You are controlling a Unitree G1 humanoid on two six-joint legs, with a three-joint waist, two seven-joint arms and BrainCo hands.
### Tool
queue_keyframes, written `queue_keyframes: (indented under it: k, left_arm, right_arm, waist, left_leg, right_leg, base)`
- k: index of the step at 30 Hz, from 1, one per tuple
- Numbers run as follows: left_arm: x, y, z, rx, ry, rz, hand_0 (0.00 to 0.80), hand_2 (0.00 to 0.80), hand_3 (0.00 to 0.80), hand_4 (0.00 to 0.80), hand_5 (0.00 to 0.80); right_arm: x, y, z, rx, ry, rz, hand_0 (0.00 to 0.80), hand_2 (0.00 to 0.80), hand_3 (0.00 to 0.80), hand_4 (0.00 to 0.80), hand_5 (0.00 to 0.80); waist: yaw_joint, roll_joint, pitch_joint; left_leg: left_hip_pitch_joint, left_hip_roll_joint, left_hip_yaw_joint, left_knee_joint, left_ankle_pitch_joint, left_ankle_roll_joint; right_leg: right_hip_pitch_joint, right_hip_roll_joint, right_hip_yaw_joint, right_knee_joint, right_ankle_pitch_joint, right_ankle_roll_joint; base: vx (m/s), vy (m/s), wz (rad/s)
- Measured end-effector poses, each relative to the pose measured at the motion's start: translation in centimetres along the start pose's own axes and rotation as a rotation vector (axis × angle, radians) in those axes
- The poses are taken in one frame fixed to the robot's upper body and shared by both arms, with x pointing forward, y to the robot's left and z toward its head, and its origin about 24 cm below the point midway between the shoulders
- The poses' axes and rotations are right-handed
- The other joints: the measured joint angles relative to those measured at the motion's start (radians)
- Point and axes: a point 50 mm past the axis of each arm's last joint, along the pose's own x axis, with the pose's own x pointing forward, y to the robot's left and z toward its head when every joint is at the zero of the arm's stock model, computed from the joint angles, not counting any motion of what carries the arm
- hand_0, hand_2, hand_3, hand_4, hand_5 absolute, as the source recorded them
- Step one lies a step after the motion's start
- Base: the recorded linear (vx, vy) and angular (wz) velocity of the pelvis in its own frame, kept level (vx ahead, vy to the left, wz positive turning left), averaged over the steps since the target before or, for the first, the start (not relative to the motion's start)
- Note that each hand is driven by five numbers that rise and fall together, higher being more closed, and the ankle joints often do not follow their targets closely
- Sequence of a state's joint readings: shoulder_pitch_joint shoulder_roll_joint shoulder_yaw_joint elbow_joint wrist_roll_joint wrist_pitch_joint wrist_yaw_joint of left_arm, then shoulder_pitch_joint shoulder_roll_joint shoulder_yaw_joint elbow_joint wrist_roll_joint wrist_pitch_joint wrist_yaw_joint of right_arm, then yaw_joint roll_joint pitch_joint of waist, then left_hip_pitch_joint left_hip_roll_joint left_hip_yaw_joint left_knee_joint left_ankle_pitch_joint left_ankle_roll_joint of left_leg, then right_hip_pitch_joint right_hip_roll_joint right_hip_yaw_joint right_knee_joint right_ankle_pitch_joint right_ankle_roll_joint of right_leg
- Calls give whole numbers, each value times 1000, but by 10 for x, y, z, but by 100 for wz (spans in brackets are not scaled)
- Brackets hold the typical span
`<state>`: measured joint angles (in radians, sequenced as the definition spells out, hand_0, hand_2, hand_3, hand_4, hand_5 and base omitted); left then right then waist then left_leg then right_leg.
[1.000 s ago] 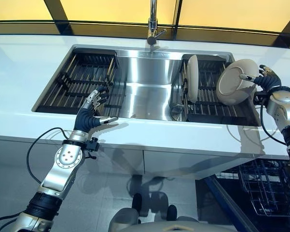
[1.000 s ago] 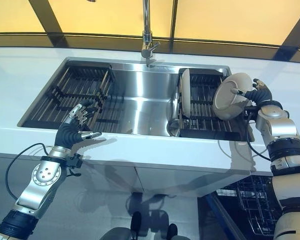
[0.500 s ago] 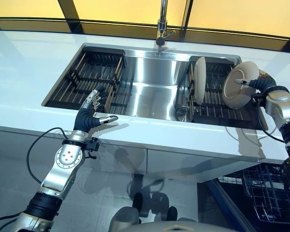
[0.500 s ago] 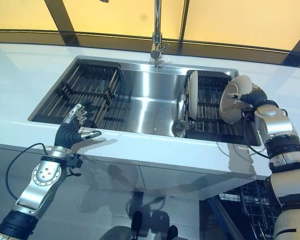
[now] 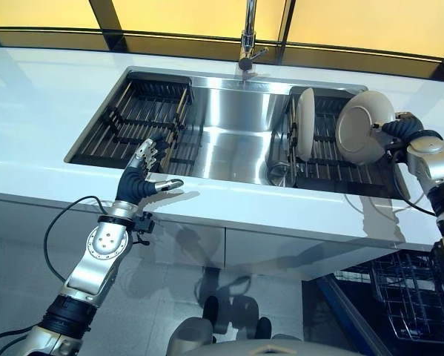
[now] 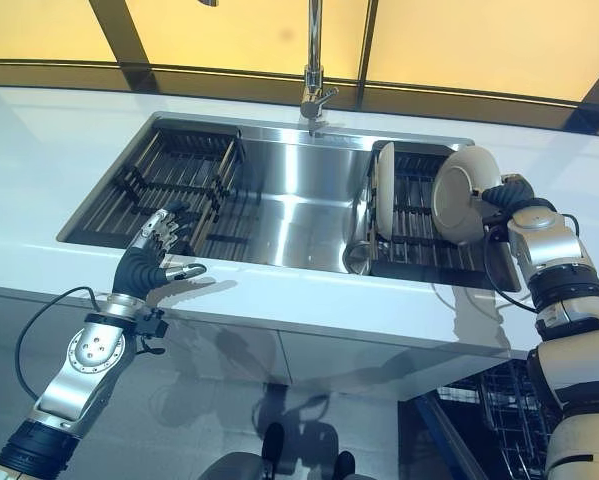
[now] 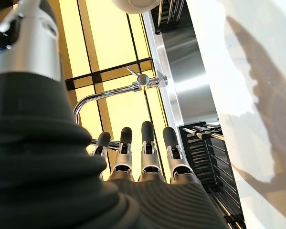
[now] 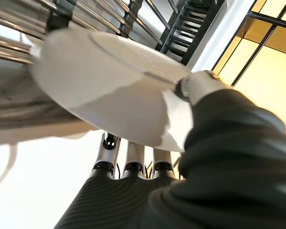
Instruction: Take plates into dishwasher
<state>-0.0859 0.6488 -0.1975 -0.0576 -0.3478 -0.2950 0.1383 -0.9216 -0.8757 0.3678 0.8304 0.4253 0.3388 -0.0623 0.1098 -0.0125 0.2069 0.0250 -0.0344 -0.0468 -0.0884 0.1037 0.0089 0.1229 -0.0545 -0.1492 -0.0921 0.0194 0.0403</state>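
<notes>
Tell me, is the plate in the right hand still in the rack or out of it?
Still in the rack. The right hand closes on the plate tilted in the rack; another plate stands there.

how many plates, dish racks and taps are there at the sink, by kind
plates: 2, one leaning in the right rack in the right hand's grasp (plate), one standing in the right rack (plate)
dish racks: 2 (left, right)
taps: 1
total: 5

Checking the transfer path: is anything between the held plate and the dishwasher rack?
The right hand closes on the plate still in the sink rack. The dishwasher rack sits below the counter edge, so the plate must clear that edge; nothing else visibly blocks.
</notes>
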Motion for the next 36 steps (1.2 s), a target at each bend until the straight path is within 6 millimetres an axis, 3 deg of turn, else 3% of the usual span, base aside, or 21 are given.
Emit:
queue_keyframes:
  k: [11,18,24,30,33,36]
  left_arm:
    - [0,0,1,-3,-8,1,0,0,0,0,0]
    - [1,1,3,-30,-28,7,0,0,0,0,0]
    - [1,1,6,-33,-50,4,0,0,0,0,0]
    - [1,0,8,-36,-70,-4,0,0,0,0,0]
    - [1,0,8,-36,-72,-10,0,0,0,0,0]
    - [0,0,7,-38,-70,-14,0,0,0,0,0]
  right_arm:
    - [-1,-1,7,2,-48,-49,800,800,800,800,800]
    - [-11,-8,42,30,-242,-84,800,800,800,800,800]
    - [-27,-31,77,33,-407,-151,800,800,800,800,800]
    - [-43,-66,92,31,-486,-240,800,800,800,800,800]
    - [-53,-86,86,17,-498,-290,800,800,800,800,800]
    - [-56,-98,62,4,-443,-327,800,800,800,800,800]
  waist:
    - [-11,0,0]
    - [-21,-3,-2]
    - [-46,-11,-8]
    - [-101,-26,-37]
    - [-126,-34,-59]
    - [-155,-40,-86]
  left_leg:
    - [13,0,3,0,0,0]
    - [26,4,20,0,-1,0]
    - [46,7,54,0,-9,2]
    - [66,11,101,-1,-24,4]
    - [70,15,128,-1,-33,3]
    - [72,19,153,-1,-41,2]
  right_leg:
    - [11,-1,4,0,0,0]
    - [17,0,26,0,4,-1]
    - [21,1,60,0,8,0]
    - [20,1,106,0,12,2]
    - [13,3,129,0,12,2]
    - [6,6,152,0,14,1]
  base:
    - [-15,12,-1]
    - [-36,41,-7]
    - [-28,49,-16]
    - [-29,27,-24]
    - [-27,9,-24]
    - [-6,6,-26]
